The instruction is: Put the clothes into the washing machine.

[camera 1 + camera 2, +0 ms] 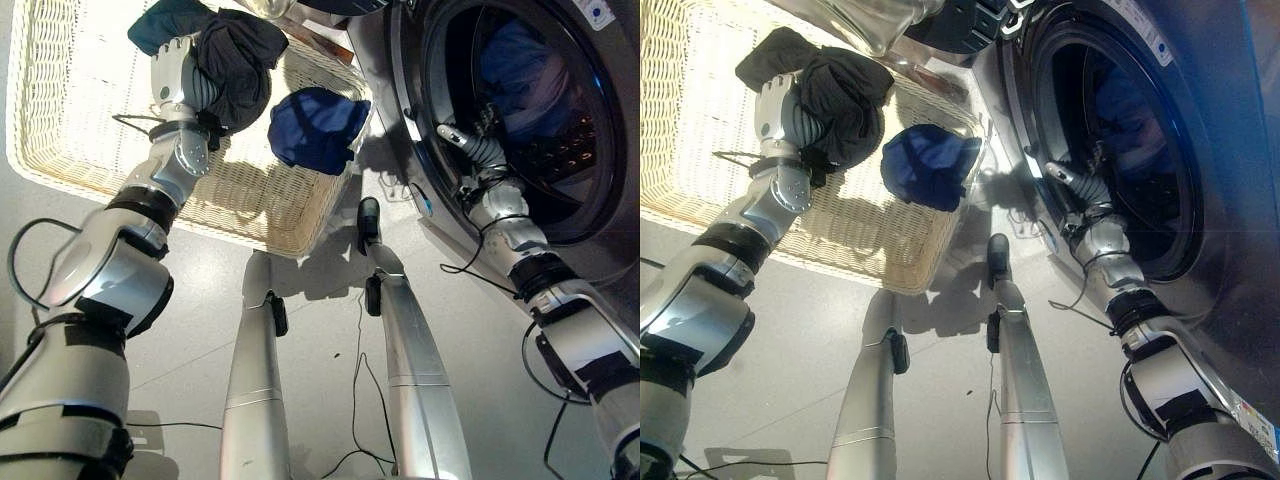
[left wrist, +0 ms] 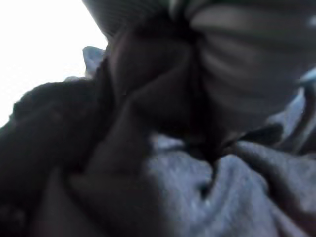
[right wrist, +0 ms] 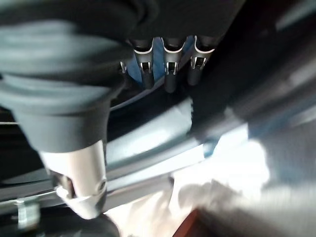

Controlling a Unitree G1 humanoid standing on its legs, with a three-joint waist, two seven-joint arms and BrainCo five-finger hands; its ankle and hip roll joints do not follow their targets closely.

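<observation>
Left hand [image 1: 178, 72] is positioned over the white woven wicker laundry basket [image 1: 60, 150], with its fingers buried in a dark grey-black crumpled garment [image 1: 238, 60]; the left wrist view shows dark cloth bunched against the hand, and the fingers are curled round it. Right hand [image 1: 462, 140] is at the lower rim of the round opening of the front-loading washing machine [image 1: 600, 120], and its wrist view shows the fingers [image 3: 169, 69] extended and straight, holding nothing. Progress is judged as partial. Blue and pale clothing [image 1: 520, 75] lies inside the drum, so at least one item is loaded. Remaining in the basket are the dark garment at the left hand, a dark teal piece [image 1: 160, 25] just behind it, and a navy blue bundled garment [image 1: 318, 128] resting near the basket edge closest to the machine. All three items remain to be transferred.
</observation>
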